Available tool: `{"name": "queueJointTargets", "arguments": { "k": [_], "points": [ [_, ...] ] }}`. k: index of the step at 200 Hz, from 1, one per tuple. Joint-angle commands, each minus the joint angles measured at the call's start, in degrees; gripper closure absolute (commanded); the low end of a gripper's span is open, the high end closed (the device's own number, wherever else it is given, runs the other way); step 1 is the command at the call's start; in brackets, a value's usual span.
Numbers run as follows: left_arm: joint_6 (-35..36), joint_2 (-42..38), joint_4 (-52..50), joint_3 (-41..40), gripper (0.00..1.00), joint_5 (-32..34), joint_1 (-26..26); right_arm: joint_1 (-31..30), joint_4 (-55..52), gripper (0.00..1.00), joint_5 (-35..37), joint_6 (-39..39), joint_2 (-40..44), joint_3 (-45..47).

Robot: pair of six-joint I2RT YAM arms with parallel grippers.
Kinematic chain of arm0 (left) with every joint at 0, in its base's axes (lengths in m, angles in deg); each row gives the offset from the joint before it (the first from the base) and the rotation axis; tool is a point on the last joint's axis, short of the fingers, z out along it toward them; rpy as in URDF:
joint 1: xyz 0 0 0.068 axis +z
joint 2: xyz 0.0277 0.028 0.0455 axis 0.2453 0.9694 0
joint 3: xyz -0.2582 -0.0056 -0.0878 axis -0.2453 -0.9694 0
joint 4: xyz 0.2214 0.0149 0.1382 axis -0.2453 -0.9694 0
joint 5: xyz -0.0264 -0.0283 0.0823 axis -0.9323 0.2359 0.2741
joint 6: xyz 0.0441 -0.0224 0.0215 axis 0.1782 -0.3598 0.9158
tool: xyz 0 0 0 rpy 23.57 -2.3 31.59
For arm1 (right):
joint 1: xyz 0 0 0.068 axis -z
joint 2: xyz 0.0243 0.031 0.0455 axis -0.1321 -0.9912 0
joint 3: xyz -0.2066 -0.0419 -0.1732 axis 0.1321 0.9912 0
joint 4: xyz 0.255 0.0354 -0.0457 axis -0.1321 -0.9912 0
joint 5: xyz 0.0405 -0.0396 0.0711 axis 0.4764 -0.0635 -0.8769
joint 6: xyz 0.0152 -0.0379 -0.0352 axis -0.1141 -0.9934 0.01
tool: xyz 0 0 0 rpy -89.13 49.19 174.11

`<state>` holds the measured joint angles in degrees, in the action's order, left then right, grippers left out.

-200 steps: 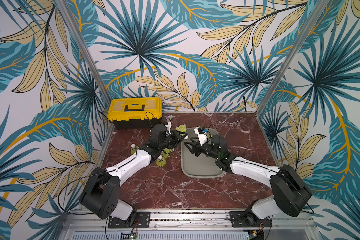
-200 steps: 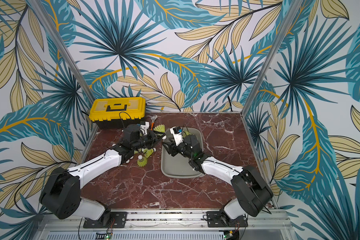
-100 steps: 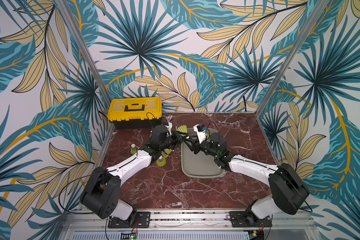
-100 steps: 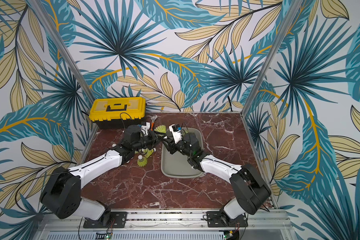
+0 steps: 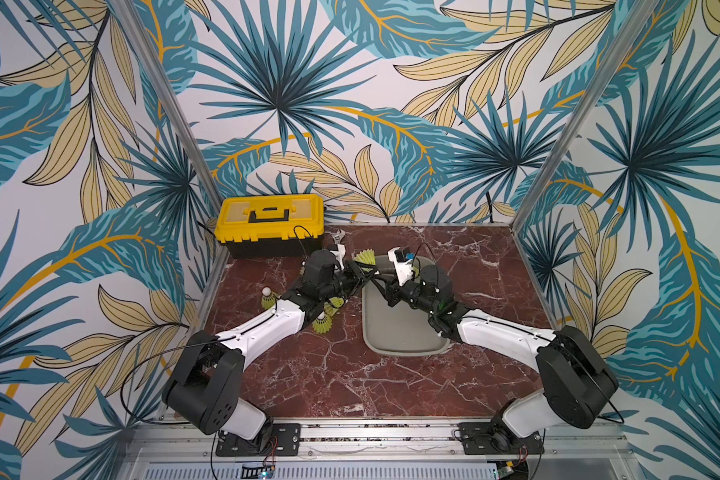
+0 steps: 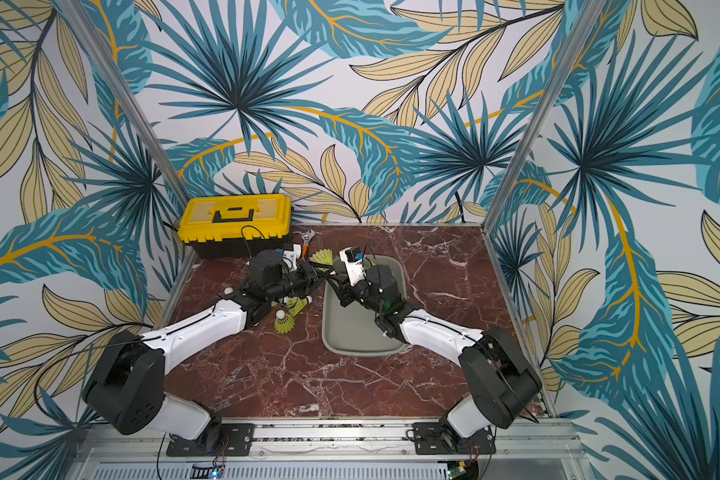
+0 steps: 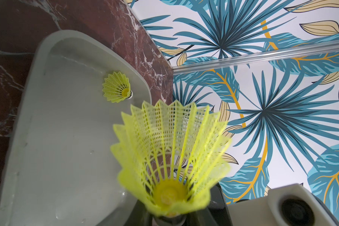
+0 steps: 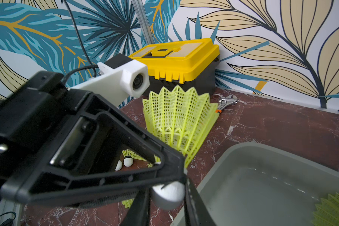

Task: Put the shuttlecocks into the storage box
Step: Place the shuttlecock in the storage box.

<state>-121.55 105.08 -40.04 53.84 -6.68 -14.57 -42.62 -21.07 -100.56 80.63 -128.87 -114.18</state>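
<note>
Right gripper [image 8: 167,206] of mine is closed on the white round tip of one shuttlecock [image 8: 179,119], whose yellow-green net skirt opens upward, away from the fingers. I think I hold it by the tip because the tip is hard, while the skirt would bend under pressure. Close against it stands my left gripper [image 5: 356,276]; whether its jaws press the shuttlecock or have let go, I cannot tell. To me this looks like a handing over between the arms, just beside the far corner of the box [image 5: 398,330] and not yet above its inside. A second shuttlecock [image 7: 116,89] lies inside the box, close to one of its corners. The other shuttlecocks [image 5: 323,322] lie on the table [image 5: 350,382] beside the box, on the left arm's side, which probably explains the handing over. Beyond the box's far corner are a toolbox [image 5: 269,220] and a wrench [image 8: 227,101]; I can read no brand or writing on anything.
</note>
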Motion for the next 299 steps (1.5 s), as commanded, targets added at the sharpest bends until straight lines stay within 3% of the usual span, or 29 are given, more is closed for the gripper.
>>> {"name": "queueJointTargets", "arguments": {
  "k": [1, 57, 122, 155, 188, 223, 299],
  "points": [
    [0.06, -0.36, 1.81, -2.18, 0.62, -1.51, -1.11, -0.22, -0.17, 0.85, 2.32, -1.02, 0.48, 0.28],
    [6.91, -4.37, -6.75, -1.92, 0.4, 2.11, -1.04, -0.26, -3.16, 0.86, 2.88, -3.91, 4.49, 4.26],
    [32.49, -7.95, -32.28, 6.72, 0.35, 4.59, 1.01, -0.25, -16.99, 0.86, 3.78, -11.89, 10.75, 6.5],
    [48.42, -7.13, -38.67, 11.49, 0.35, -1.45, 3.22, -0.28, -22.53, 0.86, 2.16, -16.61, 12.22, 6.13],
    [55.91, -5.2, -40.38, 14.75, 0.35, -9.29, 5.13, -0.24, -24.87, 0.85, -1.18, -18.8, 13.0, 5.75],
    [61.18, -0.79, -44.65, 20.27, 0.37, -12.91, 5.4, -0.26, -25.27, 0.85, -4.97, -20.29, 13.53, 6.16],
    [61.96, 3.02, -46.28, 22.42, 0.4, -15.48, 5.62, -0.31, -25.44, 0.85, -6.35, -21.64, 13.96, 6.3]
  ]
}}
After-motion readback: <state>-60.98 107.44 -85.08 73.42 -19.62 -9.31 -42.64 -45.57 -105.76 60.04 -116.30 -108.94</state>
